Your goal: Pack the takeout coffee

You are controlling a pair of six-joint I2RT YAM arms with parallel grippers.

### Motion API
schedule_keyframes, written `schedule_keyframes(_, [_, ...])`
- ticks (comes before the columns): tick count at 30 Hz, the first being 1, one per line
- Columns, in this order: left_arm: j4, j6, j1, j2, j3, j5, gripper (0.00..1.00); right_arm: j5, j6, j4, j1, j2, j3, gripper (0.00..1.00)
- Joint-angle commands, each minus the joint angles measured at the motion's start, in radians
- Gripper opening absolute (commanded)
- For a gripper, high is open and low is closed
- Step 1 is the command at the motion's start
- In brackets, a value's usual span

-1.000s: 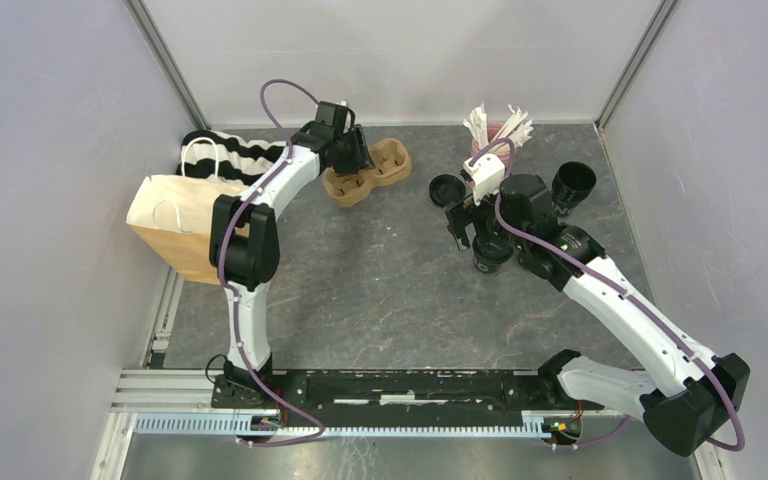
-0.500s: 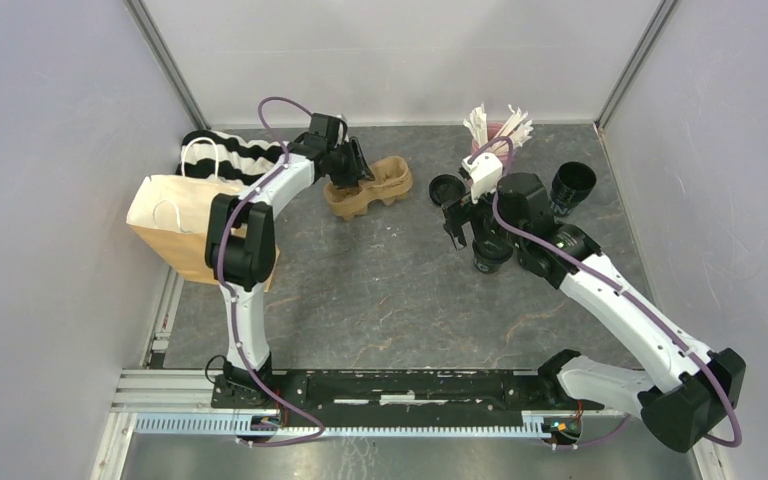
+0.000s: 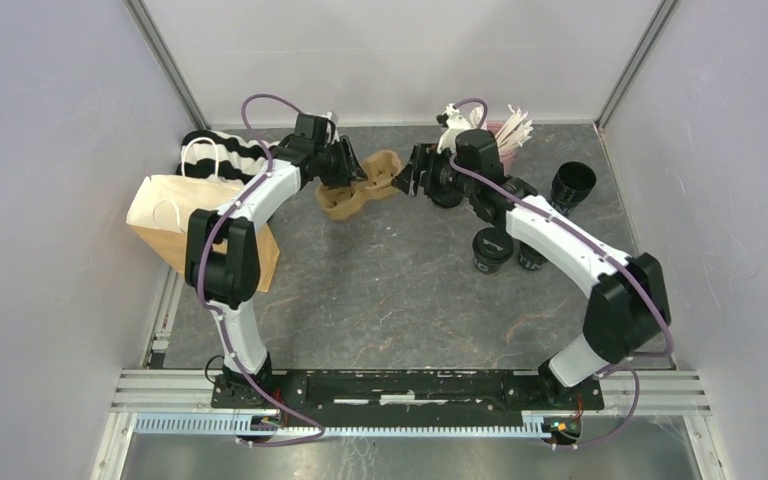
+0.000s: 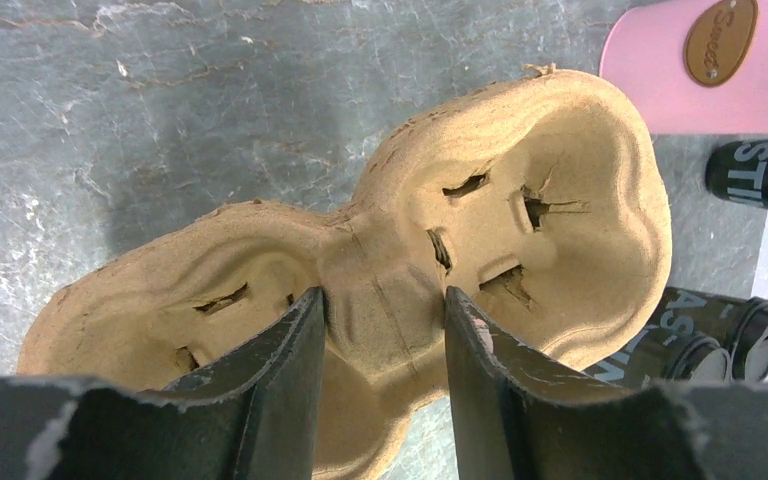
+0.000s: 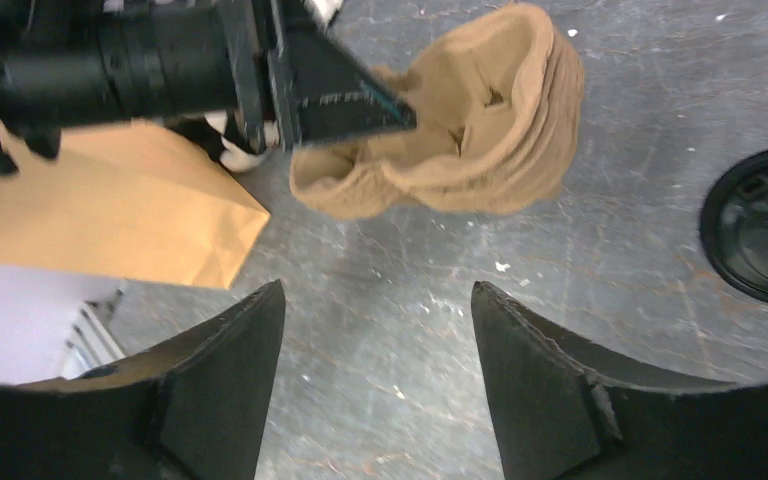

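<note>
Near back wall (image 3: 390,60), left gripper (image 4: 382,300) clamped on carrier tray (image 4: 560,200) middle, right gripper (image 5: 378,290) spread above table (image 5: 660,330).

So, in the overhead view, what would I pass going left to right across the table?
Brown paper bag with white handles → brown moulded-pulp two-hole carrier tray → pink cup of white sticks → black disposable cup by the right wall.

Showing rough, matt pulp in the carrier tray (image 4: 580,180). Showing smooth, stone-like grey on the table (image 4: 160,100), glossy black plastic in the lid (image 5: 760,225), matt paper in the bag (image 5: 90,210).
</note>
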Motion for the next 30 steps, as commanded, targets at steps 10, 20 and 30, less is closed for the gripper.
schedule_keyframes(10, [0.118, 0.029, -0.001, -0.086, -0.091, 0.051, 0.3, -0.042, 0.481, 0.277, -0.065, 0.19, 0.04, 0.55])
schedule_keyframes(20, [0.124, 0.025, -0.001, -0.087, -0.092, 0.059, 0.29, -0.076, 0.513, 0.309, -0.089, 0.259, 0.036, 0.47])
schedule_keyframes(30, [0.129, 0.014, -0.002, -0.087, -0.098, 0.066, 0.28, -0.104, 0.528, 0.33, -0.091, 0.308, 0.051, 0.44])
